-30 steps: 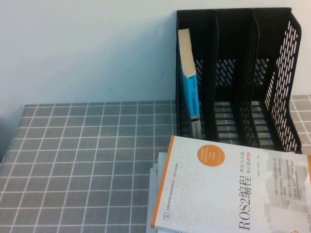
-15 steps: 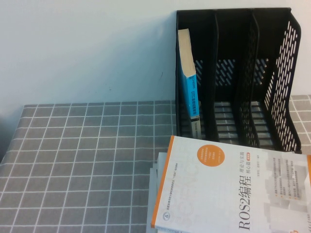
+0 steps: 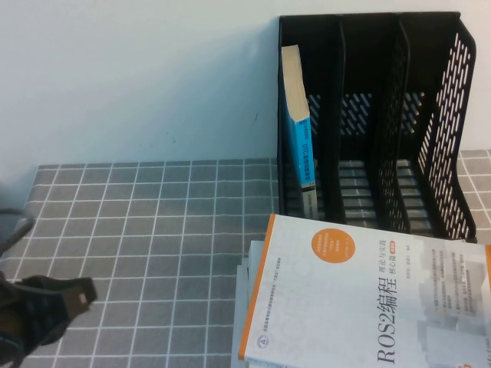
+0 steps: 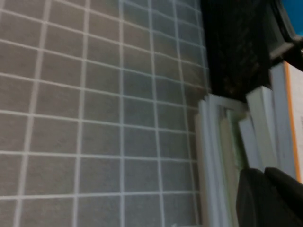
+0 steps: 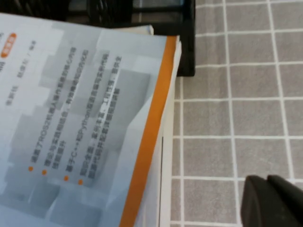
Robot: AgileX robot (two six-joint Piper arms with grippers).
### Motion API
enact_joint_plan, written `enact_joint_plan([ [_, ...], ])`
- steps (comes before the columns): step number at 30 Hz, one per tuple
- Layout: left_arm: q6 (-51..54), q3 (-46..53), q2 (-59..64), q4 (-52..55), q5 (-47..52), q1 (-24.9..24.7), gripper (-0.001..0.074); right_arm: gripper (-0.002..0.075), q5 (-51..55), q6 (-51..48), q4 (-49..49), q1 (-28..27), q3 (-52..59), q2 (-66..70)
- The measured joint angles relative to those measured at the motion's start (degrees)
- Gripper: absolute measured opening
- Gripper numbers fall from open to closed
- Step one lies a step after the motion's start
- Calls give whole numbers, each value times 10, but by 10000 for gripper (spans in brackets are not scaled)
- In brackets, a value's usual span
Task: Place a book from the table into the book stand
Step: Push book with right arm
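Note:
A stack of books lies at the table's front right; the top one [image 3: 368, 299] is white with an orange spine. The black three-slot book stand [image 3: 430, 138] stands behind it, with a blue book [image 3: 301, 146] upright in its left slot. My left gripper [image 3: 77, 295] shows at the front left edge, well left of the stack. In the left wrist view its tips [image 4: 265, 189] are shut and empty, near the stack's edges [image 4: 215, 142]. My right gripper [image 5: 267, 198] is shut and empty over bare cloth beside the top book [image 5: 85, 118]; it is out of the high view.
A grey checked cloth [image 3: 153, 230] covers the table. A pale wall rises behind. The stand's corner [image 5: 187, 42] shows in the right wrist view, and its dark base [image 4: 236, 52] in the left wrist view.
My left arm has come into the high view at the front left corner; it was out of sight before. The books and the stand have not moved.

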Motion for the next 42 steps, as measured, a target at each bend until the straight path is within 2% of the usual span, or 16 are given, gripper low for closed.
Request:
enact_joint_plan([
  [5, 146, 0, 52, -165, 62, 0, -1, -3, -42, -80, 89, 0, -6, 119],
  [10, 219, 0, 65, -251, 72, 0, -1, -3, -36, -206, 213, 0, -33, 168],
  [19, 234, 0, 65, -284, 74, 0, -1, -2, -16, -255, 278, -3, -59, 188],
  [27, 236, 0, 67, -331, 79, 0, 6, -2, -23, -382, 442, 39, -65, 247],
  [30, 238, -1, 77, -344, 95, 0, 68, -2, -32, -402, 462, 55, -73, 258],
  [37, 235, -1, 161, -351, 128, 0, 418, -2, -26, -434, 474, 59, -115, 299],
  [39, 236, -2, 192, -359, 130, 1, 469, -2, -21, -439, 475, 59, -126, 311],
  [42, 255, -3, 250, -388, 151, 13, 495, -2, -13, -447, 475, 59, -133, 324],
])
